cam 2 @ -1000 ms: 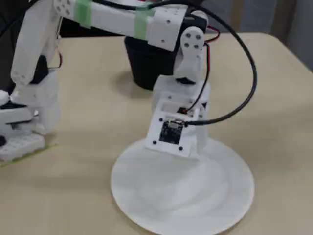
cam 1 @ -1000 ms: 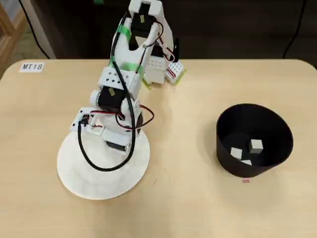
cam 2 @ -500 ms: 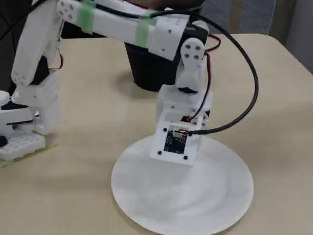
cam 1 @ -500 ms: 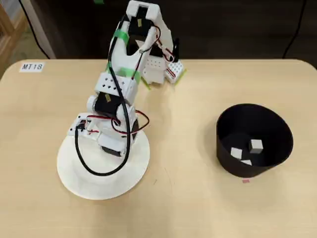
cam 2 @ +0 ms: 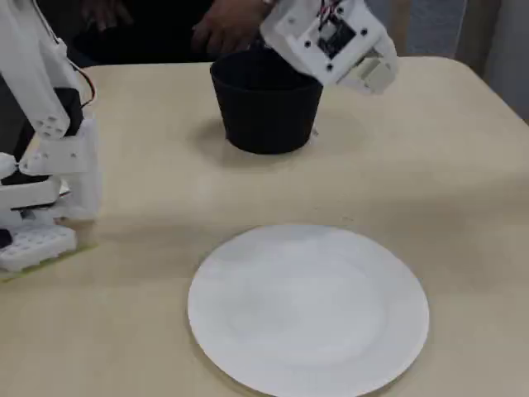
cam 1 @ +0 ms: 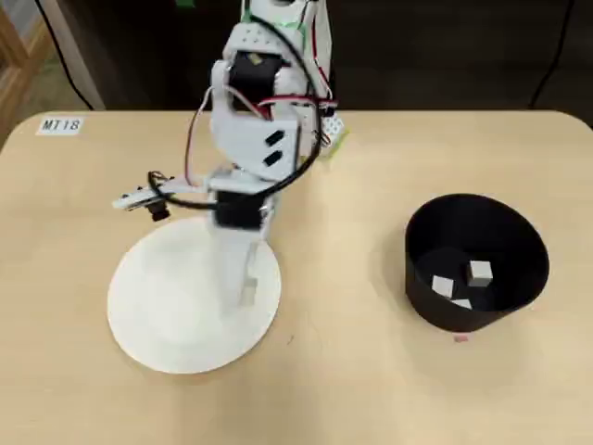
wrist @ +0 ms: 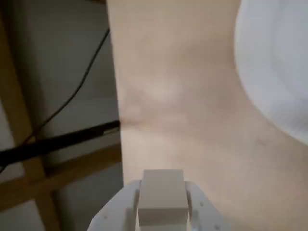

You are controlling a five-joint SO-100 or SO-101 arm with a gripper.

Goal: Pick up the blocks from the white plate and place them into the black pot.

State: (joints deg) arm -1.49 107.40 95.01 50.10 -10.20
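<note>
1. The gripper (wrist: 162,204) is squeezing one pale block (wrist: 161,195) above the white plate (cam 1: 157,297).
2. Three blocks (cam 1: 479,272) are sitting inside the black pot (cam 1: 515,243).
3. The plate is lying bare on the table (cam 1: 352,371).

Four pale blocks counted, three (cam 1: 479,272) (cam 1: 443,286) (cam 1: 461,303) seen inside one black pot (cam 1: 519,243), one block (wrist: 162,196) held between the fingers (wrist: 199,202) of one gripper (wrist: 161,211), one white plate (cam 2: 248,347), one table (cam 2: 463,182).
</note>
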